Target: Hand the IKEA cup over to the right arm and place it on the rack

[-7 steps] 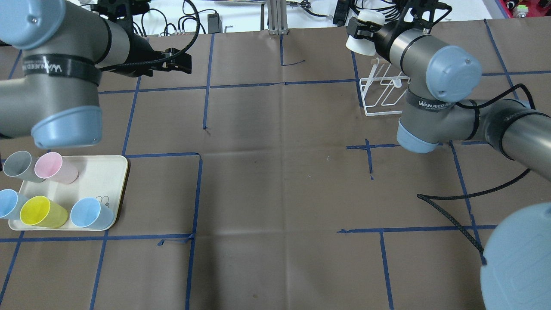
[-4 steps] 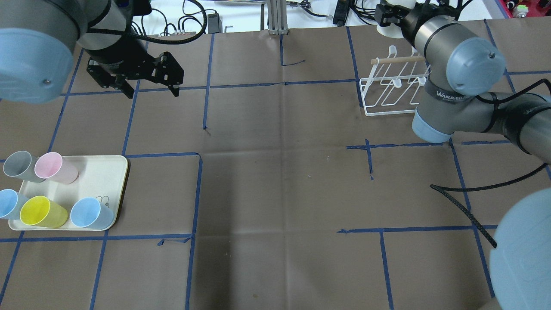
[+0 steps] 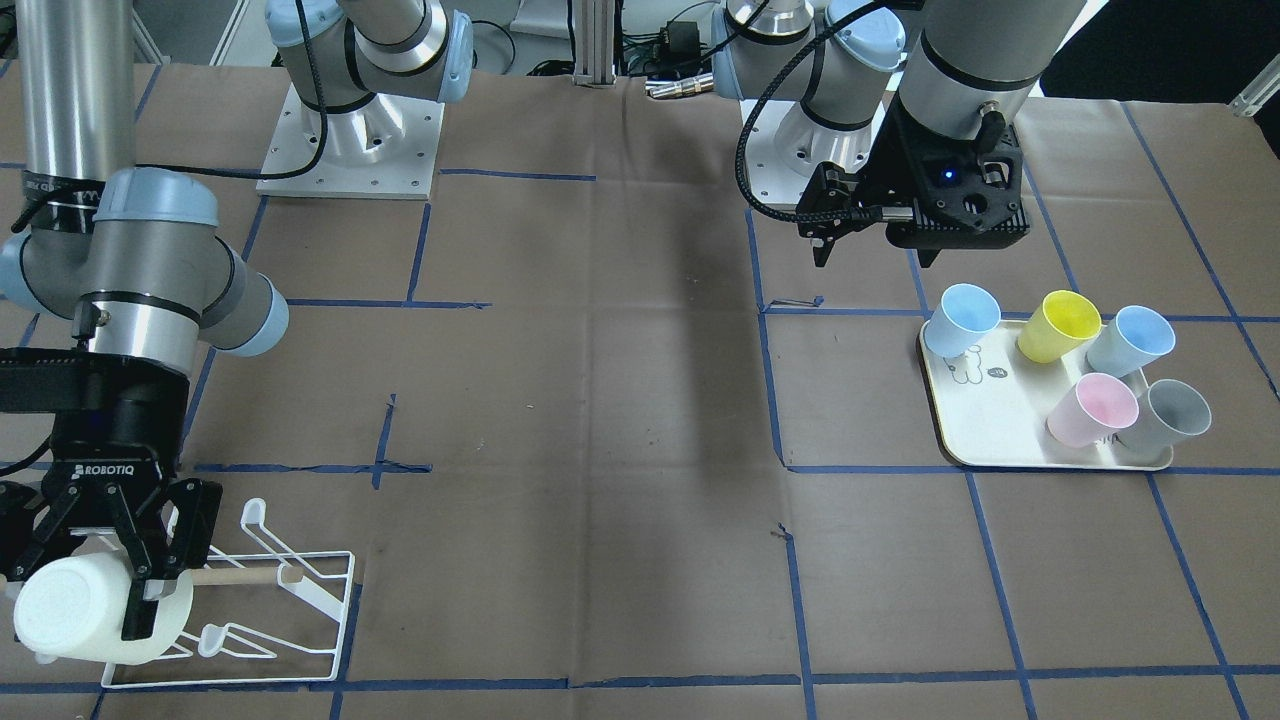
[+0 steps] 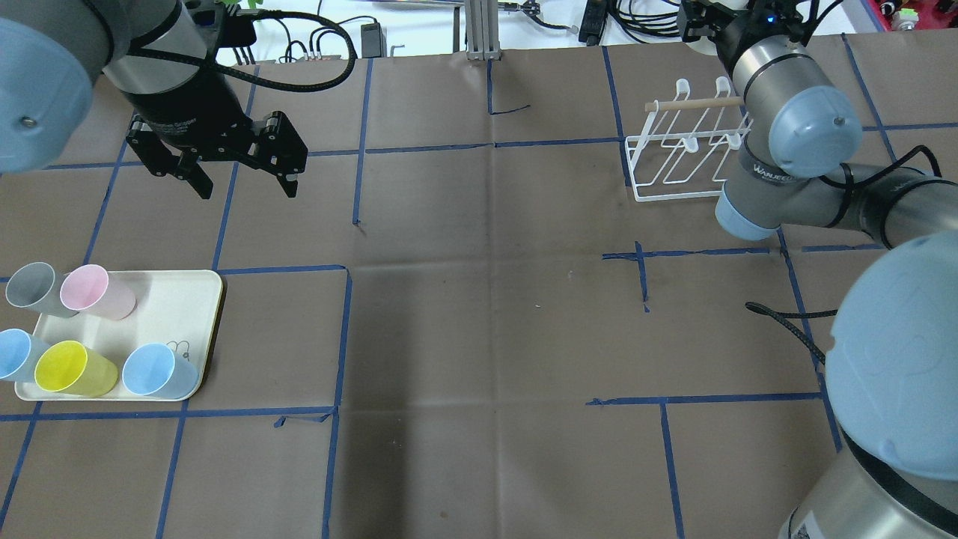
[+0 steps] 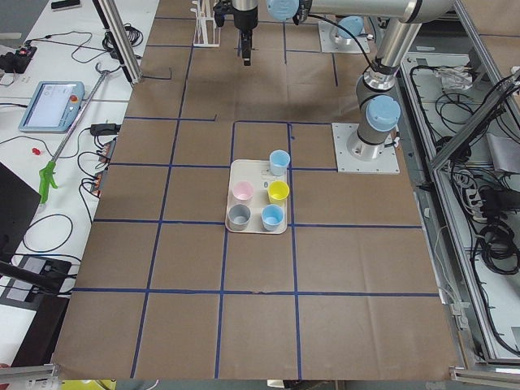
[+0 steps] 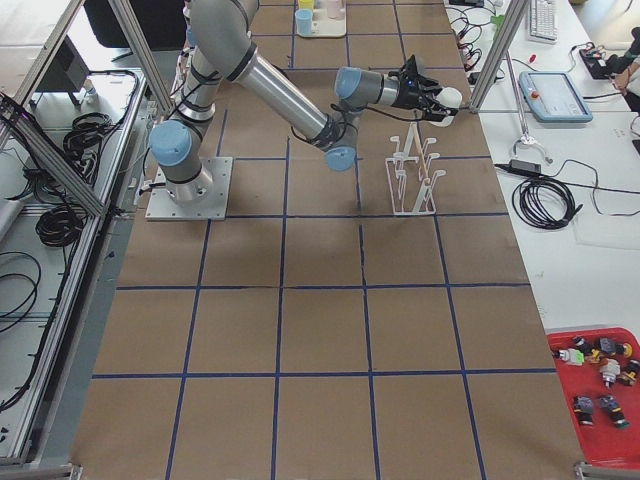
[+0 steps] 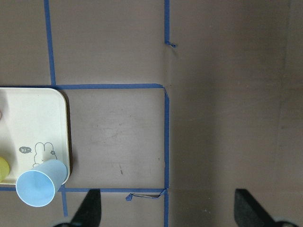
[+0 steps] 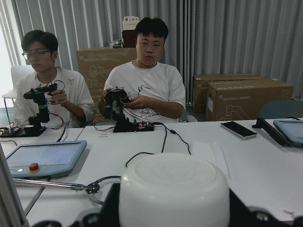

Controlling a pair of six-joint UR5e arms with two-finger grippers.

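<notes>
My right gripper (image 3: 140, 590) is shut on a white IKEA cup (image 3: 90, 605), held on its side at the far end of the white wire rack (image 3: 300, 590). The cup's base fills the bottom of the right wrist view (image 8: 173, 194). In the overhead view the rack (image 4: 677, 161) with its wooden dowel (image 4: 692, 105) stands at the back right, and the right gripper (image 4: 703, 22) is beyond it at the table's far edge. My left gripper (image 4: 245, 191) is open and empty, pointing down over bare table behind the tray; it also shows in the left wrist view (image 7: 170, 210).
A cream tray (image 4: 179, 299) at the front left holds several coloured cups: pink (image 4: 93, 290), grey, yellow (image 4: 71, 368) and two blue. Blue tape lines grid the brown table. Two operators (image 8: 147, 85) sit at a white table past the far edge.
My right arm has carried the white cup a little to the right and towards the table's far edge. My left gripper has swung to point downwards and moved nearer the tray.
</notes>
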